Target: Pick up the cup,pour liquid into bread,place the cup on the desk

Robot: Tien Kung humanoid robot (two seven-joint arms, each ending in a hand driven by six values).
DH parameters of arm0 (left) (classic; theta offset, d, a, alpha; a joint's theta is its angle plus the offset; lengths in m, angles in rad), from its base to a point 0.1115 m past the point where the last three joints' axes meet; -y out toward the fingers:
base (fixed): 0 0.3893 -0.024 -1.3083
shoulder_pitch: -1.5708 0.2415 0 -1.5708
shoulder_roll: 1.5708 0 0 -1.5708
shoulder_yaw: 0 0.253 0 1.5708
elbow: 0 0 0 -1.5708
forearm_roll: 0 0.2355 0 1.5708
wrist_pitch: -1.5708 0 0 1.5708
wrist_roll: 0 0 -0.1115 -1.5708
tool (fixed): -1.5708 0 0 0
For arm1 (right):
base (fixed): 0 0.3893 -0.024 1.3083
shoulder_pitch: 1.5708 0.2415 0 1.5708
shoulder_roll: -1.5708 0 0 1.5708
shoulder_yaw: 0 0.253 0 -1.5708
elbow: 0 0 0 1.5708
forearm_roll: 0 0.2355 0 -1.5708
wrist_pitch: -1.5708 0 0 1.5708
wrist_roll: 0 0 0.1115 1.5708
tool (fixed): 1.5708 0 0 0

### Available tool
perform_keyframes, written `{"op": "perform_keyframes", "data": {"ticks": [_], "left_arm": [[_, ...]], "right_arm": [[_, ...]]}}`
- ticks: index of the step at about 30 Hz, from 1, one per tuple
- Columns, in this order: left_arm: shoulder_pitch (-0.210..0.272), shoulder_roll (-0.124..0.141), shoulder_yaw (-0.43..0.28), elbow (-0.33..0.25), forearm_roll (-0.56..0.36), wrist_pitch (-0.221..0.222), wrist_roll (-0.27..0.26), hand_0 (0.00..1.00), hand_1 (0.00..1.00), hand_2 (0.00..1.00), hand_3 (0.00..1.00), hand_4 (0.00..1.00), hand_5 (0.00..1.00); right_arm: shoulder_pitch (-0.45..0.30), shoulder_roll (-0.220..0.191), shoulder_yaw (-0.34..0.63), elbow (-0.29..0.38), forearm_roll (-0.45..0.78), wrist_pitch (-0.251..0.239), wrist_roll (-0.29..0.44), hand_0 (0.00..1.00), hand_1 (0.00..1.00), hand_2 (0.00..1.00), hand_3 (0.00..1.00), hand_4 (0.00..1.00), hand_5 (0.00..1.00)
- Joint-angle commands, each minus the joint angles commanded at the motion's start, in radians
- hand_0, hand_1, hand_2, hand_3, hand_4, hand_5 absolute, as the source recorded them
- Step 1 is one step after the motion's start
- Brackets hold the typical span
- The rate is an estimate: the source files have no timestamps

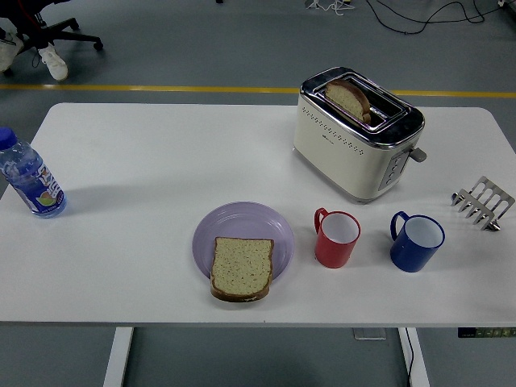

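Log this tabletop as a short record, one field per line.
plate: purple plate, front centre
bread: slice of bread on the plate, overhanging its near rim
cups: red cup and blue cup, upright, right of the plate
toaster: cream toaster behind the cups, a slice in one slot
bottle: water bottle, far left
rack: metal toast rack, far right
robot hands: not in view
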Motion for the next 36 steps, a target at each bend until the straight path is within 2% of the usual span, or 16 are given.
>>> {"op": "perform_keyframes", "data": {"ticks": [2,5,6,11,12,16,22,25,36], "left_arm": [[0.0,0.0,0.0,0.0,0.0,0.0,0.0,0.634,0.603,0.66,0.563,0.379,0.998],[-0.001,0.001,0.007,0.0,-0.007,0.0,-0.001,0.634,0.603,0.66,0.563,0.379,0.998],[-0.002,0.001,0.008,0.0,-0.009,0.0,-0.001,0.634,0.601,0.661,0.563,0.378,0.998],[-0.002,0.001,0.009,0.0,-0.009,-0.001,-0.001,0.634,0.601,0.661,0.563,0.378,0.998],[-0.002,0.001,0.009,0.0,-0.009,-0.001,-0.001,0.634,0.602,0.66,0.563,0.376,0.998],[-0.003,0.001,0.014,0.0,-0.01,-0.001,0.0,0.634,0.602,0.66,0.563,0.376,0.998],[-0.003,0.001,0.021,0.0,-0.013,-0.002,0.0,0.634,0.602,0.66,0.563,0.376,0.998],[-0.003,0.001,0.023,-0.001,-0.015,-0.002,0.0,0.633,0.601,0.66,0.562,0.375,0.998],[-0.001,-0.001,0.043,-0.002,-0.029,-0.004,0.001,0.633,0.606,0.66,0.558,0.373,0.998]], "right_arm": [[-0.002,-0.002,-0.004,0.0,-0.031,0.001,-0.001,0.736,0.711,0.777,0.776,0.912,0.176],[-0.029,-0.021,-0.04,0.004,-0.155,0.011,-0.006,0.736,0.711,0.777,0.776,0.912,0.176],[-0.038,-0.025,-0.052,0.007,-0.2,0.013,-0.008,0.843,0.818,0.919,0.982,0.99,0.175],[-0.077,-0.039,-0.121,0.021,-0.415,0.007,-0.011,0.843,0.818,0.919,0.982,0.99,0.175],[-0.078,-0.04,-0.125,0.022,-0.46,0.006,-0.011,0.884,0.853,0.939,0.998,0.998,0.154],[-0.095,-0.044,-0.191,0.032,-0.58,-0.021,0.007,0.884,0.853,0.939,0.998,0.998,0.154],[-0.111,-0.044,-0.265,0.017,-0.566,-0.074,0.053,0.886,0.863,0.944,0.998,0.998,0.147],[-0.123,-0.031,-0.293,0.003,-0.555,-0.113,0.09,0.887,0.87,0.945,0.998,0.998,0.149],[-0.147,-0.032,-0.361,0.01,-0.548,-0.156,0.102,0.89,0.871,0.944,0.998,0.998,0.186]]}}
